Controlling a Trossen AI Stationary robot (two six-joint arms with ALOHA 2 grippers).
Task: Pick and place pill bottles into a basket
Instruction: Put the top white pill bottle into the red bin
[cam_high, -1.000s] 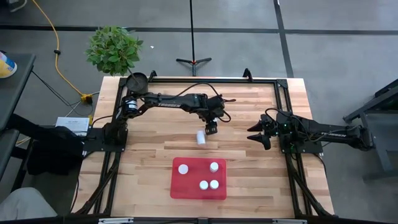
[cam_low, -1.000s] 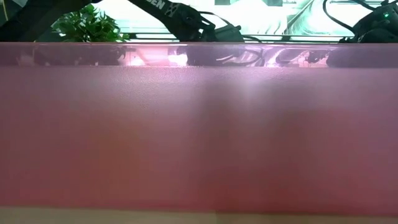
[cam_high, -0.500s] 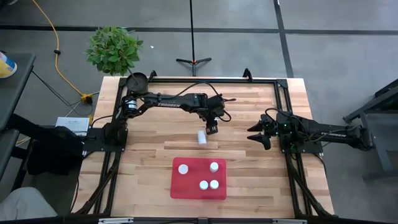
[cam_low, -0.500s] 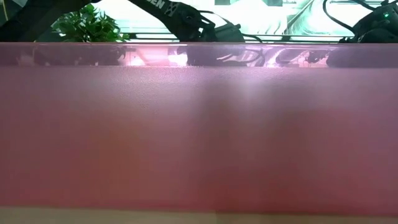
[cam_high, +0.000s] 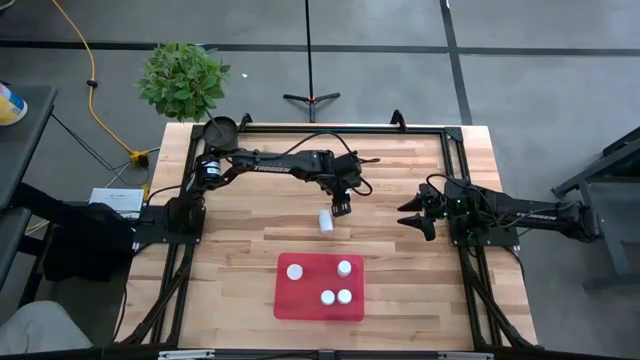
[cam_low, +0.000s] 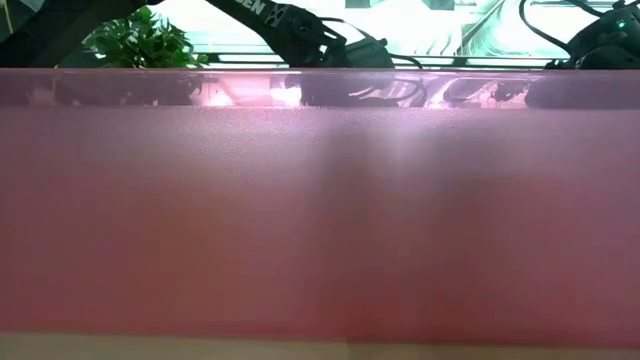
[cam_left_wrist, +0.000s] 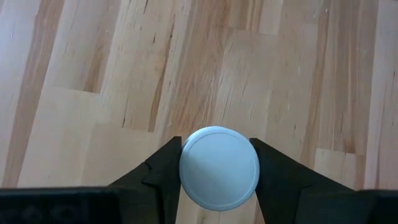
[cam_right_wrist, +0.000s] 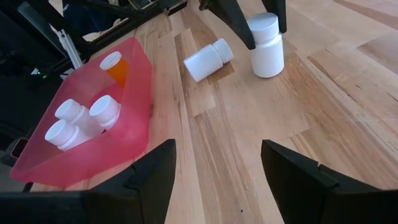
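Six pill bottles are in sight: four stand inside the red basket (cam_high: 319, 287), three of them white (cam_right_wrist: 73, 122) and one amber-bodied (cam_right_wrist: 115, 67), and two more are out on the wooden counter (cam_high: 400, 270) beyond the basket's far edge. Of that pair, one white bottle (cam_right_wrist: 208, 60) lies on its side, and just beside it the upright white bottle (cam_right_wrist: 266, 45) stands between the fingers of the left tool (cam_high: 340, 208), which is closed onto it at the cap (cam_left_wrist: 219, 168). The right tool (cam_high: 415, 218) waits over the counter's right side with its jaws spread wide and nothing in them. A small dark round pot (cam_high: 220, 130) sits at the counter's far left corner beside a leafy green plant (cam_high: 183, 79). In the low view the basket's translucent red wall (cam_low: 320, 210) blocks nearly everything. The lettering on the left arm reads TROSSEN.
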